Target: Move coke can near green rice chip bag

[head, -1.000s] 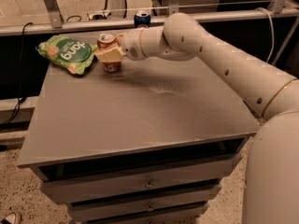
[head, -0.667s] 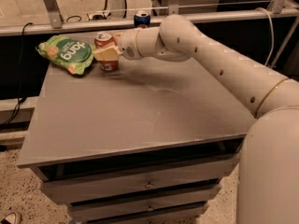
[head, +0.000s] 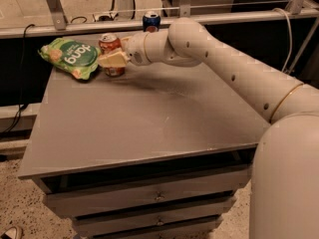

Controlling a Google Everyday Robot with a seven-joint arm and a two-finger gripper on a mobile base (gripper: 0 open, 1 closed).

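Note:
The coke can (head: 110, 45), red-orange with a silver top, stands upright at the far left of the grey table (head: 149, 123), right beside the green rice chip bag (head: 71, 58). The bag lies flat at the table's far left corner, its right edge almost touching the can. My gripper (head: 112, 59) reaches in from the right, and its pale fingers (head: 115, 59) are open around the can's middle. The can's lower part shows below the fingers, resting on the table.
A dark blue Pepsi can (head: 151, 20) stands at the table's far edge behind my arm. A metal rail (head: 75, 28) runs behind the table. Drawers (head: 159, 197) sit under the tabletop. My white arm (head: 239, 73) spans the right half of the table.
The gripper and can stay at the same spot beside the bag; the arm's elbow has shifted only slightly.

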